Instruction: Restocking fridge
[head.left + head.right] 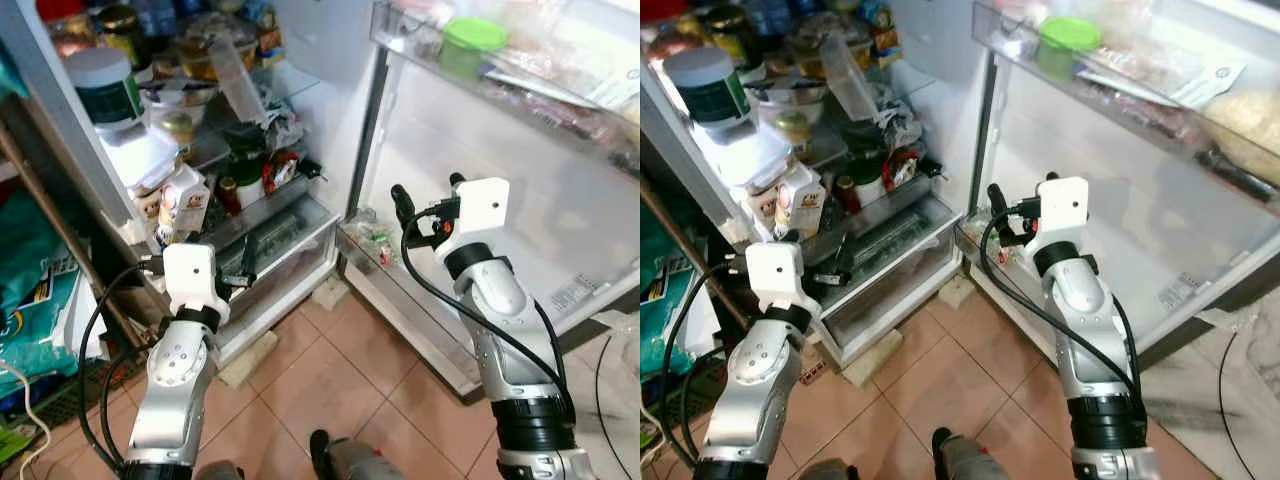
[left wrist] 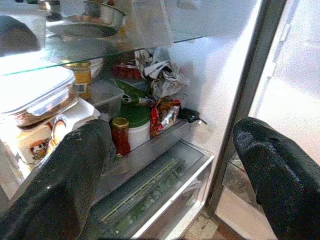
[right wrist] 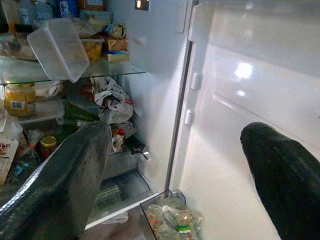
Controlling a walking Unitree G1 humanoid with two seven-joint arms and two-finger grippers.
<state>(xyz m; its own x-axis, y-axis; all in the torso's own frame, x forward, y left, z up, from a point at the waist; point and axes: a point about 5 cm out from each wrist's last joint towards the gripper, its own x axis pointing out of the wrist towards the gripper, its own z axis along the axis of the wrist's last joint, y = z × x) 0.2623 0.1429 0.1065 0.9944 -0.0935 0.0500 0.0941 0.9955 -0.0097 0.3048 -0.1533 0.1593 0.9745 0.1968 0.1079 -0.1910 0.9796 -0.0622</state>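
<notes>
Before the robot stands the open white fridge (image 1: 330,110), its glass shelves crowded and its door (image 1: 520,190) swung wide to the right, so access is already gained. Its clear bottom crisper drawer (image 1: 285,245) sits pulled slightly out above the terracotta tiled floor (image 1: 330,380). On the shelves a tilted clear plastic tub (image 3: 57,47) leans by a dark green jar with a white lid (image 1: 105,85), a small white milk carton (image 1: 180,205) and a little red-sauce jar with a gold lid (image 2: 120,135).

Both grippers are empty with fingers spread apart: the left gripper (image 1: 215,275) hovers near the drawer, the right gripper (image 1: 425,200) near the door's low bin of packets (image 3: 172,217). No item to be stocked is in reach, so the restocking itself seems not yet begun, or between items.
</notes>
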